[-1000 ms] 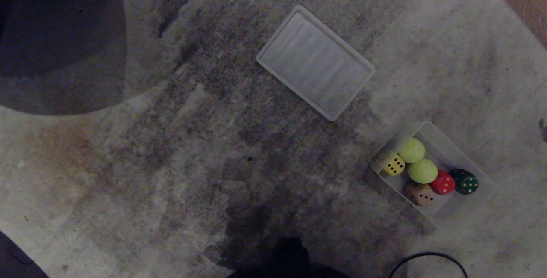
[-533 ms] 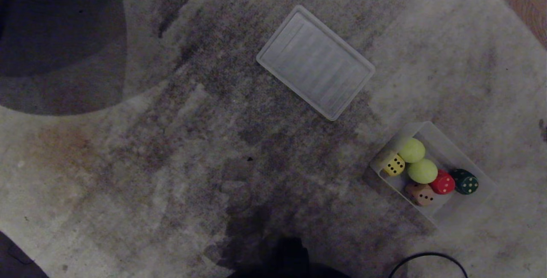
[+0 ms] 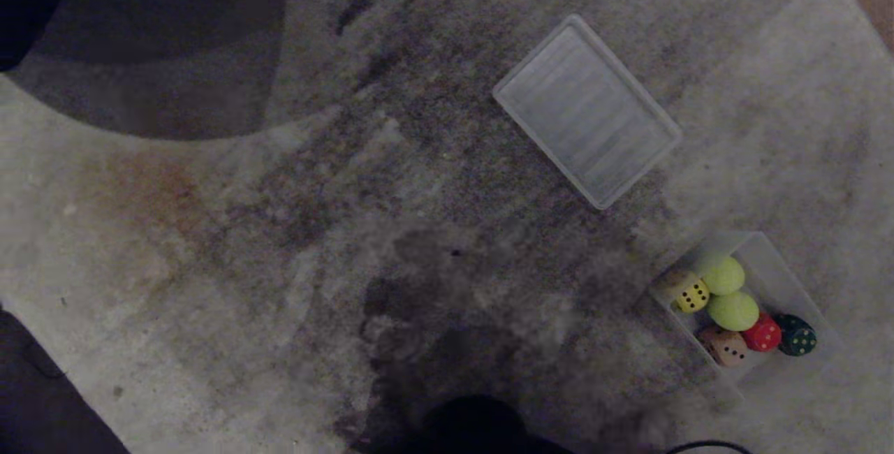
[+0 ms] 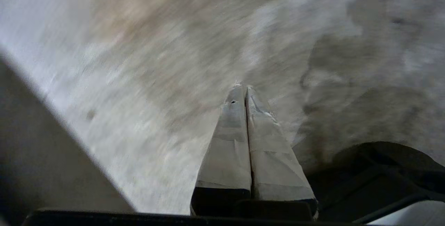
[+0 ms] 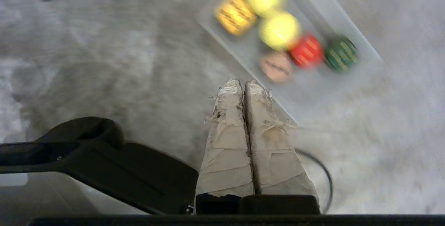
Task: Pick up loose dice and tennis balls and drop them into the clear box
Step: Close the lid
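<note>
The clear box (image 3: 775, 262) stands on the carpet at the lower right of the head view. Inside it lie two yellow-green tennis balls (image 3: 723, 275) (image 3: 733, 310) and the dice: yellow (image 3: 691, 295), peach (image 3: 727, 347), red (image 3: 763, 334) and dark green (image 3: 797, 335). The right wrist view shows the same box (image 5: 313, 90) with the yellow die (image 5: 236, 14) at one end. My right gripper (image 5: 243, 83) hangs shut and empty just short of the box's near wall. My left gripper (image 4: 243, 87) is shut and empty over bare carpet. Neither gripper shows in the head view.
A flat ribbed translucent tray (image 3: 587, 110) lies on the carpet beyond the box. A dark rug patch (image 3: 154, 42) fills the far left. My black base (image 5: 104, 163) and a black cable (image 5: 323, 174) sit close under the right gripper.
The whole head view has shifted, so the camera has moved: box and tray now sit further right in the picture. The things in the box keep their places. Both arms have moved slightly.
</note>
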`<state>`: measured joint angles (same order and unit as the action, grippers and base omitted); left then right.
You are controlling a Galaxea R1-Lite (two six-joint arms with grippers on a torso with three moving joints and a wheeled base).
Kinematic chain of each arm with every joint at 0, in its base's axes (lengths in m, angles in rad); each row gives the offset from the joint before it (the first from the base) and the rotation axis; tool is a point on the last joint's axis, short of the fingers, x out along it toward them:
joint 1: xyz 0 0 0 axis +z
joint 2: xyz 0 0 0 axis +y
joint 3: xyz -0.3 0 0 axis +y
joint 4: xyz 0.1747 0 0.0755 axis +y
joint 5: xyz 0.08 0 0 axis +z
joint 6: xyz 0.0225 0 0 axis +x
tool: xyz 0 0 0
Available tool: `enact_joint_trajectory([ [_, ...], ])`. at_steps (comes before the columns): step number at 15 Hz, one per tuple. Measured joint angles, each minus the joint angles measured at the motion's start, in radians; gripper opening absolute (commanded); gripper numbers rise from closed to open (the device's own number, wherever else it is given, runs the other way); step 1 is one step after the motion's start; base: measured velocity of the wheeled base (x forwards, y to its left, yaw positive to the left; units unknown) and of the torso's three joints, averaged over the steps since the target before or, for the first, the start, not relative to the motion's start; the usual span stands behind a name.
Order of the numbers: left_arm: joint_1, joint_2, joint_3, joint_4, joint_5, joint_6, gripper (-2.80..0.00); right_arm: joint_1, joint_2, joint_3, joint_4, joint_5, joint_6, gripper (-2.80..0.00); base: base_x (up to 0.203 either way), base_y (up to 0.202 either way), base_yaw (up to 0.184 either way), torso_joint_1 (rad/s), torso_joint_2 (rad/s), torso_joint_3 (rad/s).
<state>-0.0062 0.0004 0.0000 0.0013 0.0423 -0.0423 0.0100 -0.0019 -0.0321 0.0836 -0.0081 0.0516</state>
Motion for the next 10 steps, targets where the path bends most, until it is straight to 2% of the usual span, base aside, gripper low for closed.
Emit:
enact_joint_trajectory([
  [3,0.000,0.000,0.000,0.000,0.001,-0.005,-2.80,-0.001,0.000,0.000,-0.001,0.001,-0.002,-2.80,0.000,-0.002,0.099,0.004,0.00,0.003],
  [10,0.000,0.000,0.000,0.000,0.004,-0.005,-2.80,0.000,0.000,0.000,-0.001,0.000,0.000,-2.80,0.000,0.000,0.000,0.000,0.00,0.000],
])
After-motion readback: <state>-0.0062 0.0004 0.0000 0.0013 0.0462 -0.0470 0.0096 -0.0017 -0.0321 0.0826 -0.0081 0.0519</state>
